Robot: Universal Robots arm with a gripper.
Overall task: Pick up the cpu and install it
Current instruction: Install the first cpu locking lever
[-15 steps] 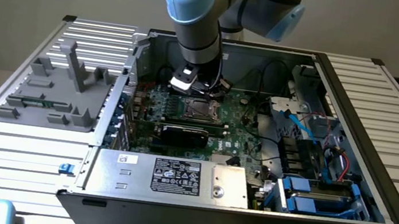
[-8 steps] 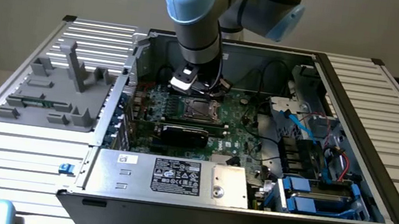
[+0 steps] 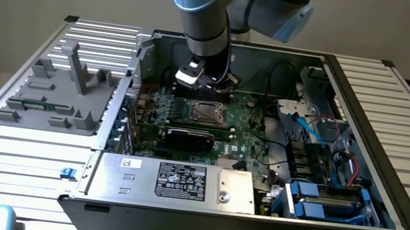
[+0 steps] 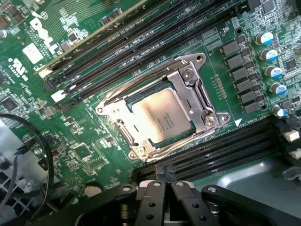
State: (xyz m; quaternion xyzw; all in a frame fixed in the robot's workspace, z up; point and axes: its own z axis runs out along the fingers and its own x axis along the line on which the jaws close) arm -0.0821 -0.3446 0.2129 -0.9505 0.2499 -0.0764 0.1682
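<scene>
Open room is left straight above the cpu [image 4: 162,120] seated in its socket frame [image 4: 188,77]. The approach is hemmed by memory slots [image 4: 141,42] on two sides, the graphics card [image 3: 198,138] nearer, and case walls [image 3: 365,106].

The small flat square cpu with a shiny silver-grey metal top [image 4: 162,121] [image 3: 205,112] lies flat, seated inside the motherboard's metal-framed socket [image 4: 200,101]. The frame borders it on all sides.

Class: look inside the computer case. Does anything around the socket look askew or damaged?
Nothing stands out. The cpu lies flat and square inside the socket frame, and the gripper, jaws shut, holds nothing.
</scene>
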